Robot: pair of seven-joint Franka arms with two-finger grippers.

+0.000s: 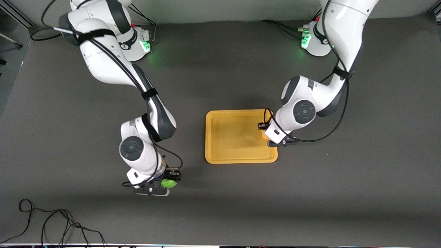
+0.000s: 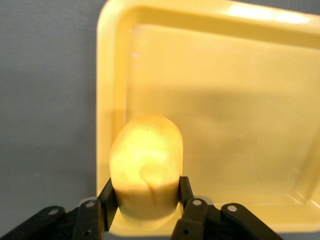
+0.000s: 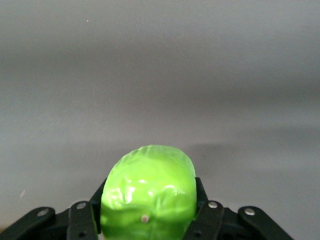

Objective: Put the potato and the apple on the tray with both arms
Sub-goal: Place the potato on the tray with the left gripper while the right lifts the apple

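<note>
Yellow-orange tray (image 1: 237, 137) lies flat near the middle of the dark worktop (image 1: 344, 189), toward the left arm's end. Left gripper (image 2: 145, 200) hangs over the tray's edge at the left arm's end, its fingers (image 2: 107, 197) clamped on the potato (image 2: 146, 167); the tray floor (image 2: 235, 115) beneath is bare. In the front view the potato is hidden under the left wrist. Right gripper (image 1: 171, 179) is toward the worktop's edge nearest the front camera, at the right arm's end, well apart from the tray. Its fingers (image 3: 200, 192) grip the green apple (image 1: 168, 183) from both sides. Only grey worktop shows around the apple (image 3: 148, 192) in the right wrist view.
</note>
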